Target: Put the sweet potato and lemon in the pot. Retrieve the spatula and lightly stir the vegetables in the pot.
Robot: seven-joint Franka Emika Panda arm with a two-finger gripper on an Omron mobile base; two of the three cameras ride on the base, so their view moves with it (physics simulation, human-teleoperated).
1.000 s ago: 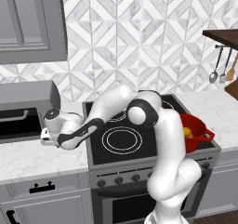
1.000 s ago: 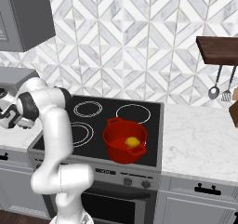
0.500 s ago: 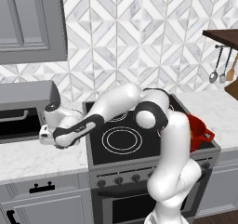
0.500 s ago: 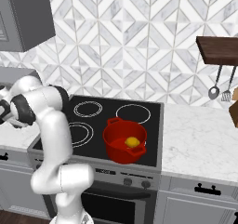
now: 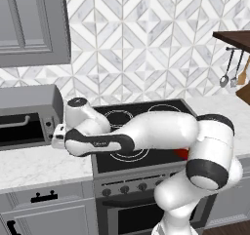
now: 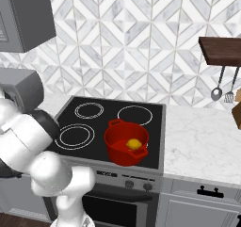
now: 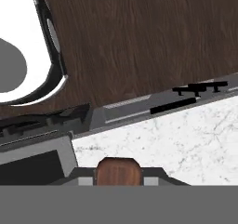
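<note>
jaws aren't something i can read for sure, but in the hand view a red-brown rounded end sits right at the bottom middle where the tips should be, so i'd guess the spatula (image 7: 118, 172) handle is pinched there. can't see the blade, and the handle shows end-on, so its long axis seems to run roughly along the gripper, pointing back at the camera. it should be light and stiff, smooth handle maybe a bit slippery, so mid-handle is my pick for hold. gripper (image 5: 58, 135) hangs over the marble counter (image 5: 39, 168) left of the stove (image 6: 113, 122). lemon (image 6: 134, 144) already sits in the pot (image 6: 126, 142), well off to the right. sweet potato i can't spot.
</note>
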